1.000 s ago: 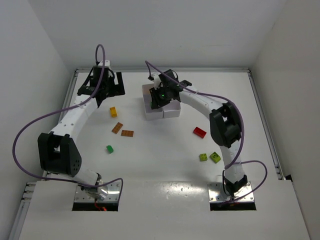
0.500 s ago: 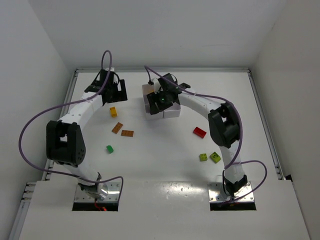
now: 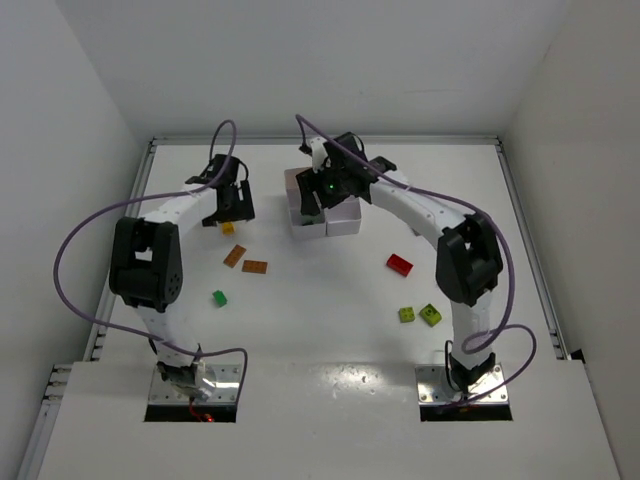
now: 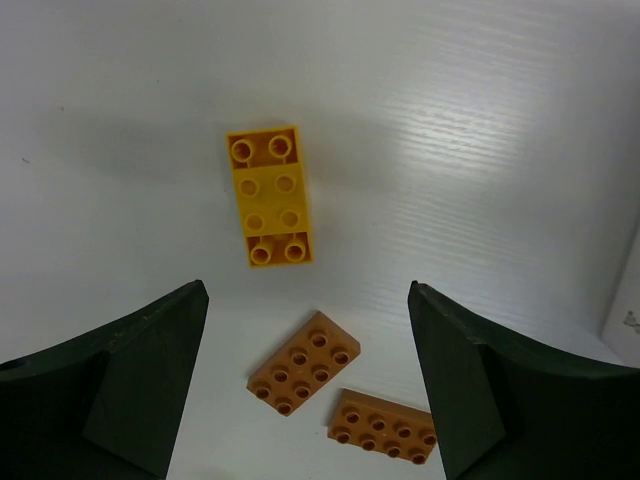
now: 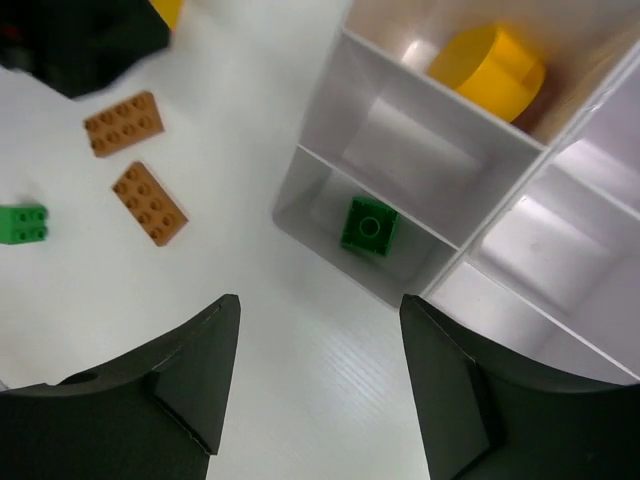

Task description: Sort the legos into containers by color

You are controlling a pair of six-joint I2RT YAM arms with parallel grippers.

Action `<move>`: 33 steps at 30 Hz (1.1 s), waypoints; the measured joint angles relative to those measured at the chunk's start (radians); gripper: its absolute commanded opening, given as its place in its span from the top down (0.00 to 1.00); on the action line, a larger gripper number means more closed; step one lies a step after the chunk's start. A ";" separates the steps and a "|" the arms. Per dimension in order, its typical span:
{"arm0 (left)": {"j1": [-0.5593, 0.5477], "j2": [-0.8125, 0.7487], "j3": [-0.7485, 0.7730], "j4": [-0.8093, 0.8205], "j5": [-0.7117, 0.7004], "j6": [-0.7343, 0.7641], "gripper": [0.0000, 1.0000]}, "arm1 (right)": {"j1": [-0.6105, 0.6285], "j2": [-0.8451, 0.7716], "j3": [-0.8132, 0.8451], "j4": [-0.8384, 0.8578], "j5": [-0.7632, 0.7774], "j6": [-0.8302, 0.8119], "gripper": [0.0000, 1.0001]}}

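Green is the small brick (image 3: 219, 298) that lies alone on the left of the white table (image 3: 330, 350). Just past it, the left gripper (image 4: 305, 290) hangs over a yellow brick (image 4: 270, 195). Its jaws are wide apart and hold nothing. Two flat orange bricks (image 4: 303, 362) lie close together near the yellow one. In the middle, at the back, sits the white tray (image 5: 440, 110). The right gripper (image 5: 320, 305) hangs over the tray's near corner, its jaws apart and holding nothing. A green brick (image 5: 368, 226) sits in that corner box. A round yellow piece (image 5: 490, 65) sits two boxes along the same row. To the right, a red brick (image 3: 400, 264) and two lime bricks (image 3: 407, 314) lie on the table.
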 measured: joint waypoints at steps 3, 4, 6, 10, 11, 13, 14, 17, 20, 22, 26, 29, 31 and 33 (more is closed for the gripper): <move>0.000 0.031 0.000 -0.016 -0.031 -0.017 0.17 | 0.000 -0.060 0.000 0.004 0.005 -0.012 0.33; 0.001 0.041 0.000 -0.019 -0.040 -0.020 0.18 | 0.000 -0.079 0.000 0.006 0.006 -0.015 0.33; 0.004 0.058 0.000 -0.024 -0.051 -0.031 0.23 | -0.002 -0.108 0.000 0.009 0.009 -0.021 0.33; 0.023 0.110 0.008 -0.028 -0.058 -0.048 0.35 | -0.003 -0.134 0.000 0.016 0.018 -0.035 0.36; 0.031 0.127 0.011 -0.028 -0.057 -0.050 0.38 | -0.005 -0.137 0.000 0.016 0.023 -0.039 0.37; 0.046 0.161 0.021 -0.029 -0.050 -0.058 0.48 | -0.007 -0.141 -0.002 0.016 0.031 -0.043 0.39; 0.054 0.173 0.028 -0.028 -0.040 -0.063 0.52 | -0.008 -0.144 -0.004 0.017 0.034 -0.046 0.40; 0.068 0.183 0.047 -0.025 -0.027 -0.071 0.82 | -0.009 -0.168 -0.031 0.022 0.042 -0.057 0.41; 0.074 0.185 0.057 -0.022 0.037 -0.039 1.00 | -0.013 -0.224 -0.101 0.042 0.037 -0.095 0.41; 0.074 0.177 0.059 -0.010 0.117 -0.013 1.00 | -0.018 -0.285 -0.187 0.051 0.022 -0.132 0.41; 0.050 0.126 0.068 -0.010 0.261 0.060 1.00 | -0.040 -0.466 -0.455 0.046 -0.011 -0.237 0.41; -0.003 0.071 0.124 -0.012 0.356 0.111 1.00 | -0.060 -0.580 -0.616 0.023 -0.013 -0.309 0.41; -0.053 0.039 0.177 -0.003 0.414 0.137 1.00 | -0.071 -0.629 -0.681 0.017 -0.013 -0.340 0.41; -0.099 0.016 0.228 0.007 0.470 0.157 1.00 | -0.080 -0.659 -0.716 0.008 -0.011 -0.362 0.41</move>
